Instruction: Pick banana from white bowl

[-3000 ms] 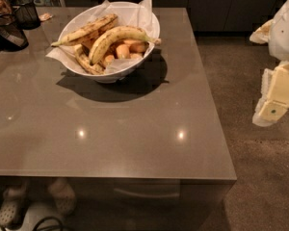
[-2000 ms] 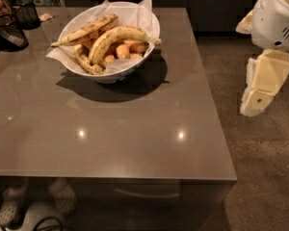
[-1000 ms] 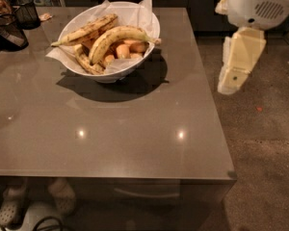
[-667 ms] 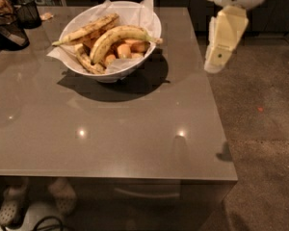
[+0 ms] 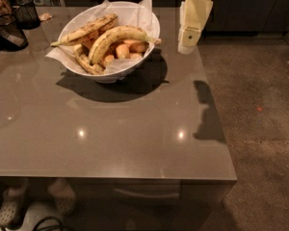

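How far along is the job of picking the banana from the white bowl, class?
Done: nothing lifted; the large curved yellow banana lies in the wide white paper-lined bowl. In hand: the cream end effector hangs beside the bowl's right rim, apart from the fruit. Left: move over the bowl, grip the banana, lift it out.

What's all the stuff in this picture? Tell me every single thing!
Wide round white bowl: one, white, far part of table.
Crumpled white paper lining: one, white, inside bowl.
Large curved yellow banana: one, yellow, on top in bowl.
Straighter brown-speckled banana: one, yellow-brown, behind it.
Small thin dark-spotted banana: one, yellow-brown, bowl's front.
Small orange pieces: several, orange, under the bananas.
Black mesh cup: one, black, table's far left corner.
Glossy grey table: one, grey.
Cream robot gripper: one, cream, right of bowl.
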Motion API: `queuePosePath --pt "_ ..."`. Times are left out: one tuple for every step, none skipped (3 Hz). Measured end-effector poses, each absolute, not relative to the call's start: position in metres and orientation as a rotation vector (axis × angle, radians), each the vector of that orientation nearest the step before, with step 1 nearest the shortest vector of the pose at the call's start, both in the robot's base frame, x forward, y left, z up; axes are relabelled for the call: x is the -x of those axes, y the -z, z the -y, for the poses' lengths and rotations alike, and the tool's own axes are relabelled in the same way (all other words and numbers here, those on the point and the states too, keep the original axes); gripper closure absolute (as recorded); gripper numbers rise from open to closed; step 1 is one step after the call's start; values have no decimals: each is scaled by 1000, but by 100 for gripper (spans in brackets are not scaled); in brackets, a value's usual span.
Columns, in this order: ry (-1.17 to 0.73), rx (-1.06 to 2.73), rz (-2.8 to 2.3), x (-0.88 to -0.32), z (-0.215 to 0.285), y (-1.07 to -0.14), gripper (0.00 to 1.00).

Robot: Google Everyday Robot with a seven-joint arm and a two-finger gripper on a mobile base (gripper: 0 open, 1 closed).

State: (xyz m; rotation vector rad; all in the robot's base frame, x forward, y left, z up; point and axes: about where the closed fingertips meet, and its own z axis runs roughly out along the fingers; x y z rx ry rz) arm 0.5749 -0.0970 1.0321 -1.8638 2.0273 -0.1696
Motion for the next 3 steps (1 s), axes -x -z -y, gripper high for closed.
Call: queuePosePath --pt "139 1865 -2009 -579 89 -1032 0" --pt "124 1935 -1976 -592 63 -1028 0" --pt "111 1984 -1936 -614 32 -1023 0"
